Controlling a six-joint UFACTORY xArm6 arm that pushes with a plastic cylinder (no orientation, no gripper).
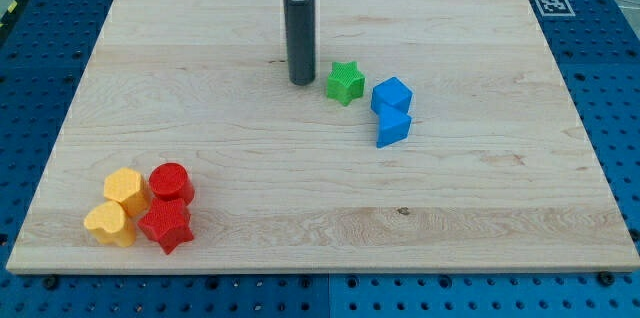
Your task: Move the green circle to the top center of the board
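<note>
**Rod tip just left of the green star**

Contact with the board (300, 188) is made by my tip (303, 82) in the upper middle of the wood. The arm ends in a plain dark rod without jaws, so nothing is gripped or held. The arm above the rod is cut off by the view's top edge.

The green star (345, 83) is found just to the view's right of my tip, close by but with a narrow gap between them. It is the only green block seen, and its outline is star-shaped rather than round.

Further right, two blue blocks are set touching: a blue cube (391, 94) above and a blue wedge-like block (393, 127) below it.

Well apart, at the view's bottom left, four blocks are clustered: a yellow hexagon-like block (125, 187), a yellow heart-like block (108, 224), a red cylinder (171, 181) and a red star (166, 225).

A black-and-white square marker (551, 3) is printed at the board's top right corner; no words can be read on it. The board is surrounded by a blue perforated table (620, 78).
</note>
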